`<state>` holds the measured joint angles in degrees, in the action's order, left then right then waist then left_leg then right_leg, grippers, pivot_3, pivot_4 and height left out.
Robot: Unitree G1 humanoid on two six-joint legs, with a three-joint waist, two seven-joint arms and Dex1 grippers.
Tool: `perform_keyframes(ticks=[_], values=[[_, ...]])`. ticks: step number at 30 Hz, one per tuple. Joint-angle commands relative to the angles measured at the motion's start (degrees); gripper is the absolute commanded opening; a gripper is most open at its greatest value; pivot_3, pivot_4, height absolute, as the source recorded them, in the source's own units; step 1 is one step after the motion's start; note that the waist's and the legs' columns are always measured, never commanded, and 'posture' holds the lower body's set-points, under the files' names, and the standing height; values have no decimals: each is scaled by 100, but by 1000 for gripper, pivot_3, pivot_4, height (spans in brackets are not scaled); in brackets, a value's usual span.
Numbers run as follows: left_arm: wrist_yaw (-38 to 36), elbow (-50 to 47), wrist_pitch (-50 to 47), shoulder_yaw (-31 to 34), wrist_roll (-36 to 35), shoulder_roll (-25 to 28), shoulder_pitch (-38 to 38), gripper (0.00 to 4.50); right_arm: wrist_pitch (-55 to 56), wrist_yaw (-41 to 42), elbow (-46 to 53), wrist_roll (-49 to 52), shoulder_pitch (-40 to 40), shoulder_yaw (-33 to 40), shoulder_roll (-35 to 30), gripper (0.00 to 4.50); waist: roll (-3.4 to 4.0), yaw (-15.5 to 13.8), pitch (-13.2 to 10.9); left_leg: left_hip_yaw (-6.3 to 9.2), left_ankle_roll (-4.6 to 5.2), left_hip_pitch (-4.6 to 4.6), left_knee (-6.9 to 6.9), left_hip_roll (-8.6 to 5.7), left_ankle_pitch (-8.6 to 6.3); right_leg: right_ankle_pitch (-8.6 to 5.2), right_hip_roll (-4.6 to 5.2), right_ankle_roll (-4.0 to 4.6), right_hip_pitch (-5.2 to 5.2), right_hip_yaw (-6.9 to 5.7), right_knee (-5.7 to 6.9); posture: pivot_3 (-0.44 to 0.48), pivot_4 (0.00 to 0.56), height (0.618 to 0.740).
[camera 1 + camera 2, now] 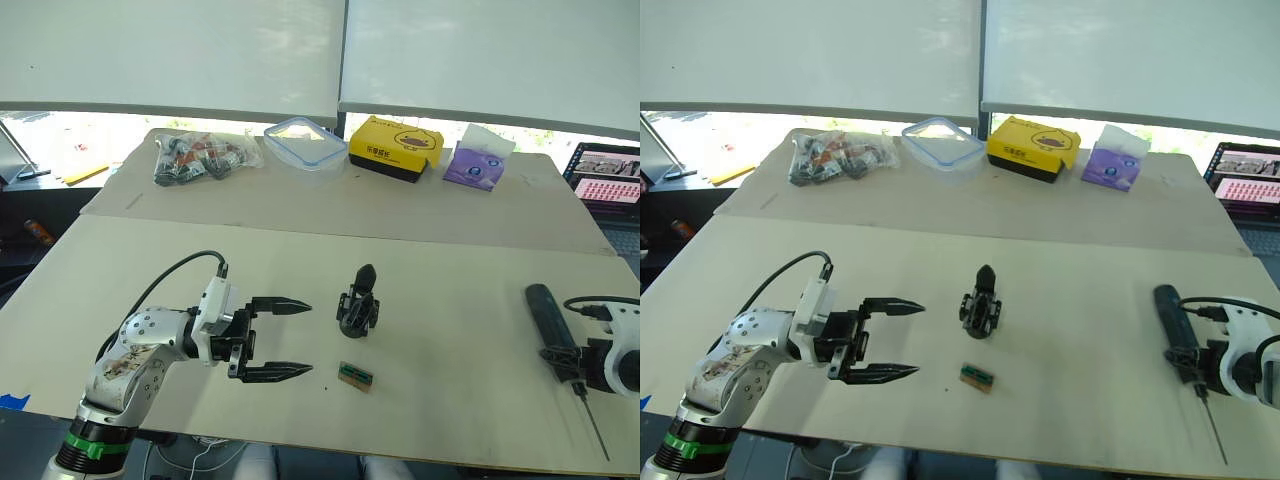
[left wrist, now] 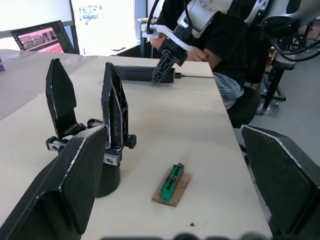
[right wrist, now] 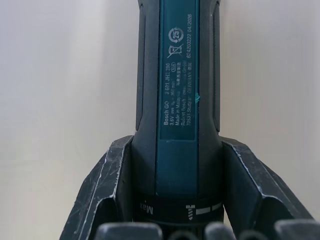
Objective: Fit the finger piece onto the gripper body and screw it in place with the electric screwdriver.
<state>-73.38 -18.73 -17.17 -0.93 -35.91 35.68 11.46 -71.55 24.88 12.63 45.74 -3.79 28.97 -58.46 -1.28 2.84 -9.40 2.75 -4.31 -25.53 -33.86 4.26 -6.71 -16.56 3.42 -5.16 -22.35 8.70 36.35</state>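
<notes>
The gripper body, a chunky black block, stands mid-table. The pointed finger piece rises upright from it. In the left wrist view two black blades stand on that block. My left gripper is open just left of the block, its fingers pointing at it and holding nothing. The electric screwdriver lies on the table at the right with its thin bit toward the front edge. My right gripper is shut on it, one finger on each side of its barrel.
A small green-and-brown block lies just in front of the gripper body. At the back are a bag of parts, a clear container, a yellow box and a purple pack. A laptop is at far right. A seated person is at the table's right end.
</notes>
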Motion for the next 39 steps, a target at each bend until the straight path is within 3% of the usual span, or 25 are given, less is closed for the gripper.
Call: perform_keyframes(ticks=[1,7,17,19,23,26,31,39], values=[[101,-215,-97,26,-109,45,74,4500,-361,227,1233,484,-89,423,-36,1972,0,-3,-1,5,0,1,1,0,0,-3,-3,-3,-1,0,7,0,150,740],[95,-206,-152,36,-114,112,13,4500,-270,79,2524,262,-389,-277,-24,1972,-11,-36,-6,9,-1,-1,-7,-5,0,-11,-1,-2,-5,-1,23,0,150,740],[42,-52,-34,115,-35,185,-157,4500,62,210,2428,-295,-257,-1340,125,1972,-21,-16,-12,8,-1,-2,-7,-5,0,-11,1,1,-15,-1,29,0,150,740],[142,-48,-35,153,-29,149,-181,4500,84,379,2346,-313,-207,-1440,37,2994,-24,-15,-12,7,-1,-2,-6,-5,0,-12,1,2,-15,-1,30,0,150,740],[210,-30,-4,184,-20,147,-231,4500,-53,608,2245,-310,86,-1508,-200,4428,-31,-14,-15,8,-1,-1,-8,-5,0,-11,1,2,-13,0,31,0,150,740],[197,-15,60,187,42,188,-262,4500,-360,716,2274,-193,336,-1560,-429,4472,-32,-21,-15,7,-1,-2,-8,-5,0,-11,1,2,-15,0,32,0,150,740],[155,15,114,194,50,213,-271,4500,-1960,830,2286,309,1461,-2135,-944,4472,-32,-17,-15,6,-1,-3,-5,-5,0,-11,1,5,-23,1,36,0,150,740],[151,-27,104,156,39,197,-275,4500,-2095,676,1790,408,2493,-3442,-1255,4472,-37,-25,-18,4,-1,-6,-4,-5,0,-14,3,7,-31,0,35,0,150,740]])
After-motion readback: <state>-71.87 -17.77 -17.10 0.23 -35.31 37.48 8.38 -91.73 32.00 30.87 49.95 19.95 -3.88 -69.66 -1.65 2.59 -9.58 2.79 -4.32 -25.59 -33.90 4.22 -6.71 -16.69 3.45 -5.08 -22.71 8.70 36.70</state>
